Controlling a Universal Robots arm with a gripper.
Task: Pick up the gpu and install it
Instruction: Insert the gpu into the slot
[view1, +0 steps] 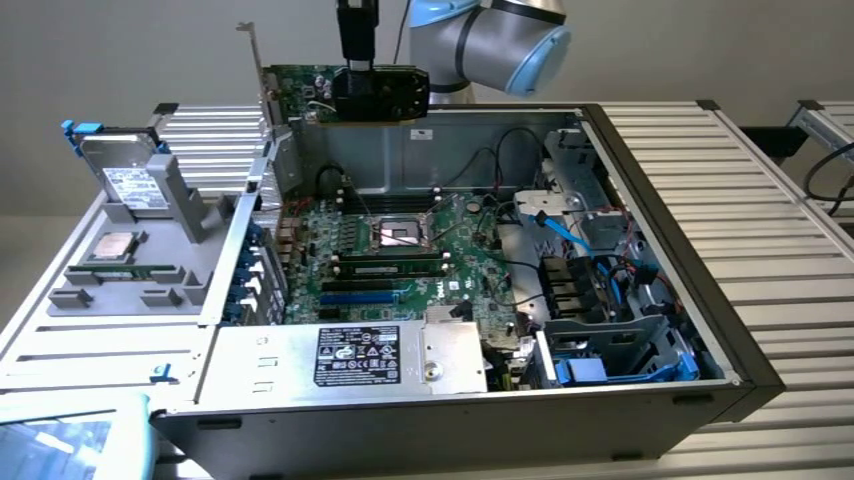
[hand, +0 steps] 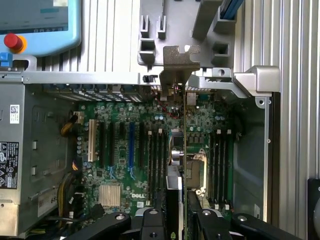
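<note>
Gripper (view1: 359, 74) pinching gpu (view1: 390, 100) above open case (view1: 441, 150), motherboard (hand: 116, 172) printed DELL, card seemingly not yet seated

The counter (view1: 747, 190) is a grey metal surface made of long ribbed profiles with narrow grooves between them. A large open computer case (view1: 441, 415) lies on it, with its open side turned upward. Just beside the case, on the exterior view's left, a grey plastic tray (view1: 127, 285) rests on the same ribs. Near the case's front corner on that same side lies a light-blue handheld screen unit (view1: 67, 435) with a red button.
</note>
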